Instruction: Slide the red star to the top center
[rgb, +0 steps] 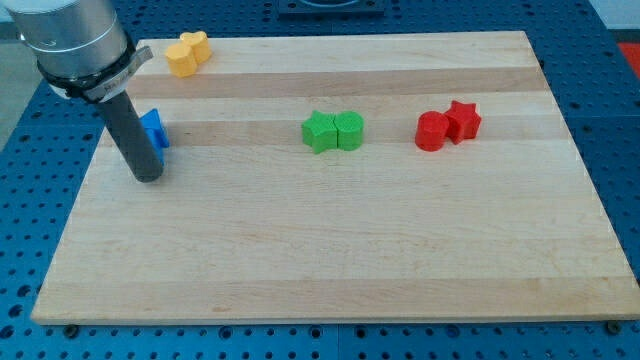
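The near half of the pale wooden board, the surface (330, 260) that carries everything, holds no blocks at all; every piece sits in the middle band or beyond it.

First in depth comes my tip (147, 177), the lower end of the straight dark rod, resting on the wood at the view's left. There is no claw on this arm, so there is nothing to be spread or pressed together; the rod only pushes. Just behind it and to its right, half hidden by the rod, is a small blue plastic block (153, 130), its shape unclear because the rod covers part of it. The tip appears to touch or nearly touch it.

In the same band, at the view's centre, a green star-shaped block (319, 132) and a green round block (350, 130) stand touching each other.

Further to the view's right is the task's thing, the red star-shaped block (463, 120), pressed against a red round block (432, 131) on its left. The star is well apart from my tip. Because the round red piece flanks the star on the left, a push toward the top centre probably needs the tip to come in from the star's lower right.

Farthest away, near the top left corner, lies a yellow lobed block (187, 53).
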